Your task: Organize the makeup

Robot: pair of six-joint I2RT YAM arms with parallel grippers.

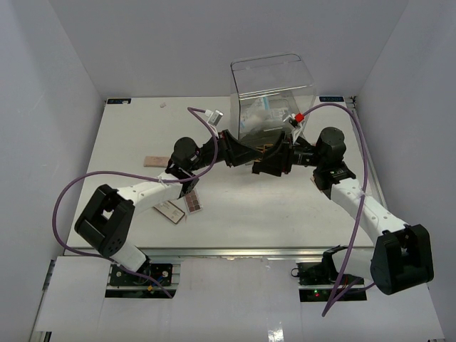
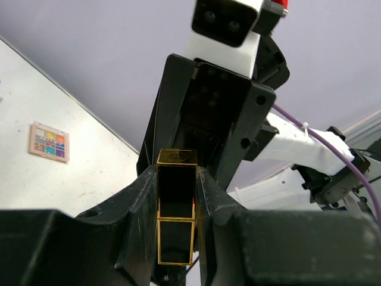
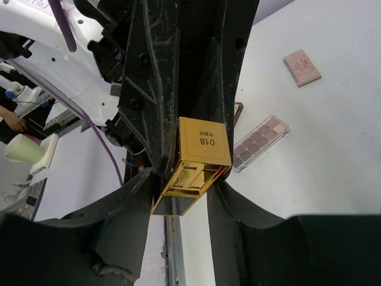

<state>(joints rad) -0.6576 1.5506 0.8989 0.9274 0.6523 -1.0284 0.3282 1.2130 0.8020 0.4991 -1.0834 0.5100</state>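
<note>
The black-gold lipstick tube (image 2: 176, 196) hangs above the table's middle, between my two grippers, which meet nose to nose. My left gripper (image 1: 246, 158) is shut on it, with its fingers pressed against both long sides. My right gripper (image 1: 265, 162) comes in from the opposite side. In the right wrist view the tube's gold end (image 3: 199, 158) sits tilted between the right fingers (image 3: 238, 202), which are still closing on it. A brown palette (image 3: 260, 143) and a pink one (image 3: 302, 67) lie on the table. A multicoloured palette (image 2: 49, 142) lies there too.
The clear acrylic drawer box (image 1: 274, 92) stands at the back centre, just behind both grippers, with white-blue sachets (image 1: 258, 109) showing through it. The multicoloured palette lies on the right by the right arm, the others on the left half by the left arm. White walls close three sides.
</note>
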